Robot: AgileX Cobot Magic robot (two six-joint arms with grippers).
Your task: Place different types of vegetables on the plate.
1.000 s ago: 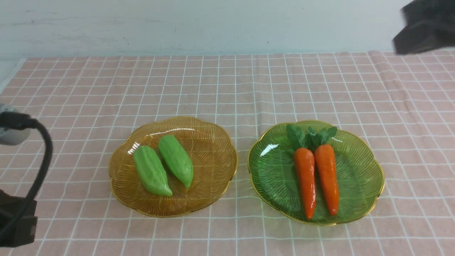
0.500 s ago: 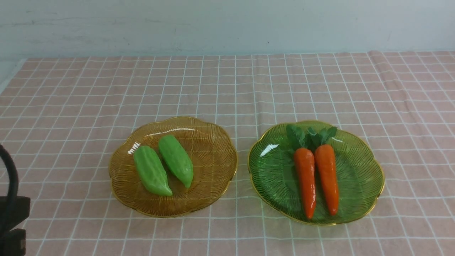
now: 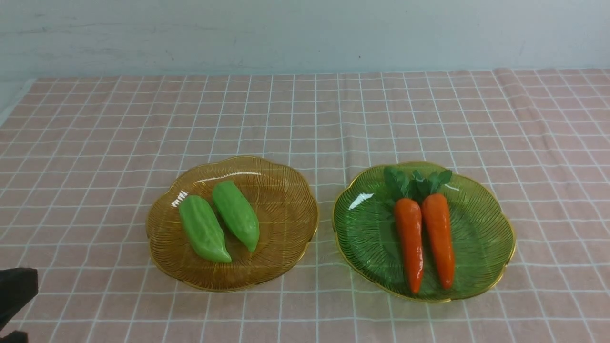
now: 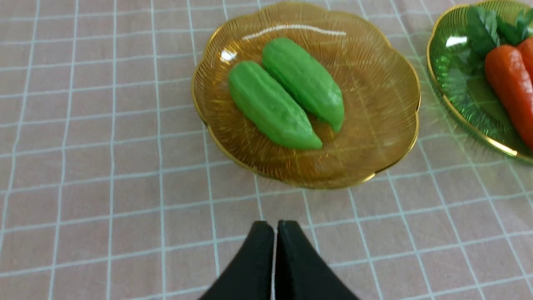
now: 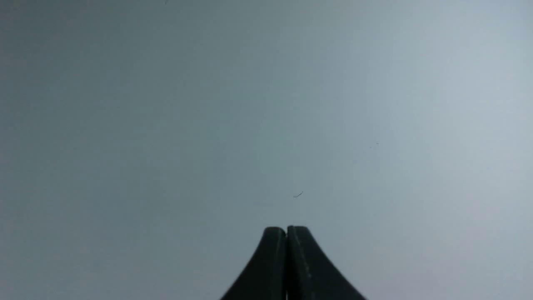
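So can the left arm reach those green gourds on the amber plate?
Probably yes: only cloth and the plate rim lie between the left gripper and the gourds; nothing covers them. Its shut jaws must open first.

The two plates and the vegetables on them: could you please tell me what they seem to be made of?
Amber plate and green plate: see-through tinted glass or plastic, ribbed, gold-edged; the tablecloth grid shows through. Gourds and carrots: probably moulded plastic, glossy, with bright glints.
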